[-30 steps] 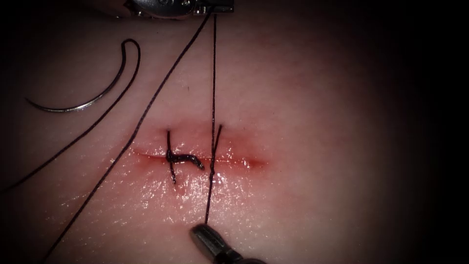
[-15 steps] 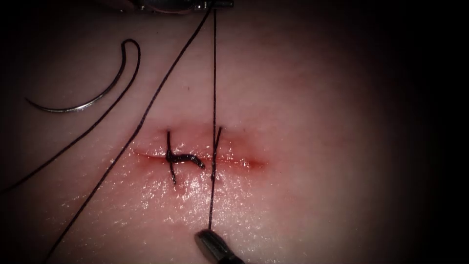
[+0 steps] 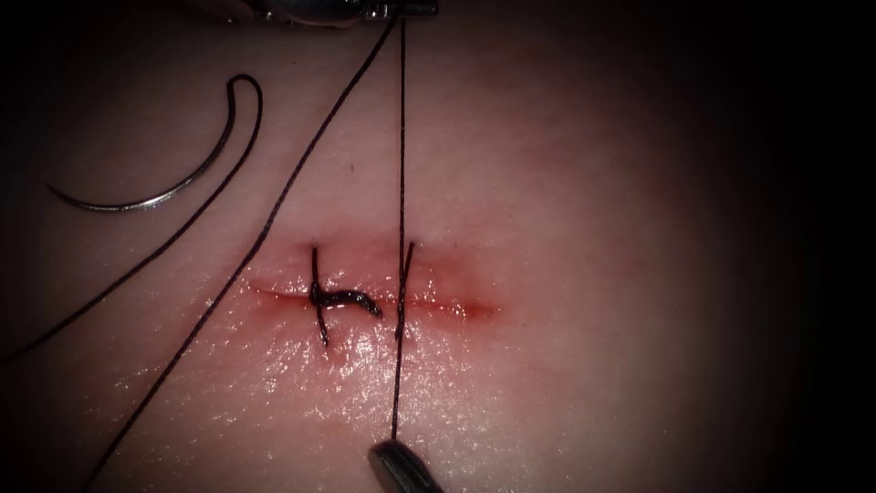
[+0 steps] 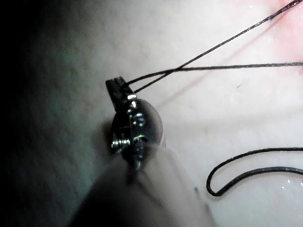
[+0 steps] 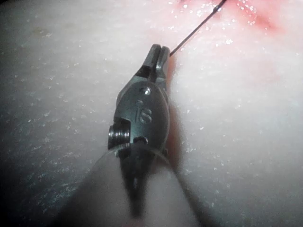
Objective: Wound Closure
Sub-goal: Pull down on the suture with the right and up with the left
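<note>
The tissue (image 3: pixel 566 201) has a red horizontal cut (image 3: pixel 456 306) with one tied stitch (image 3: pixel 333 297) and a second stitch (image 3: pixel 400 301) to its right. My left tool (image 3: pixel 406 7) sits at the top edge, shut on the thread (image 3: pixel 401 137); its jaws (image 4: pixel 117 87) pinch two strands. My right tool (image 3: pixel 391 452) is at the bottom edge, shut on the thread's lower end (image 5: pixel 191 33). The thread runs taut between both tools through the second stitch. The curved needle (image 3: pixel 155 194) lies free on the tissue at the upper left, held by neither tool.
A long strand of thread (image 3: pixel 228 283) runs from the left tool diagonally down to the lower left. Another strand loops from the needle's end (image 3: pixel 245 80) toward the left edge. Clear wetness glistens below the cut (image 3: pixel 365 356).
The right tool has drawn downward toward the bottom edge, and the left tool has slipped slightly up. The thread between them stays taut. The needle has not moved.
</note>
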Controlling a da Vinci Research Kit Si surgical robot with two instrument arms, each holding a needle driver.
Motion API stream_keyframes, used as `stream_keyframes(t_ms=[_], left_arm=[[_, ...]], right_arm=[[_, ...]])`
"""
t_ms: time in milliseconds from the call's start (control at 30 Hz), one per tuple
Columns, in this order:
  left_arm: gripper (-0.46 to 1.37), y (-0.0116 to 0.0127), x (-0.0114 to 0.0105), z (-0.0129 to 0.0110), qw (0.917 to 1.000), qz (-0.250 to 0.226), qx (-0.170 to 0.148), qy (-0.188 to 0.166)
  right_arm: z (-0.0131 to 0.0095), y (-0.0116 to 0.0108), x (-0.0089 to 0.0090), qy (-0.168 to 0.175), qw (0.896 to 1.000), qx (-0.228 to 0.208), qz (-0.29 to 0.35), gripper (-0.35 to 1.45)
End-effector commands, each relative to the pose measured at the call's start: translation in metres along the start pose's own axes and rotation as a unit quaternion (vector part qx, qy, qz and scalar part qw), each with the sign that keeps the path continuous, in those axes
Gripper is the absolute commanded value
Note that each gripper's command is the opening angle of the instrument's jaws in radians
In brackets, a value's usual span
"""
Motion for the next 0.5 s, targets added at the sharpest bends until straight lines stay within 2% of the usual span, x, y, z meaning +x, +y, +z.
stream_keyframes(t_ms=[33, 500], left_arm=[[-0.35, 0.0001, 0.0000, 0.0000, 1.0000, 0.000, -0.001, 0.000], [-0.35, 0.0006, 0.0000, -0.0001, 1.0000, 0.000, -0.005, 0.004]], right_arm=[[0.0000, 0.0000, 0.0000, 0.001, 1.000, -0.001, 0.000, -0.35], [0.0002, 0.0001, 0.0012, 0.011, 1.000, 0.000, 0.004, -0.35]])
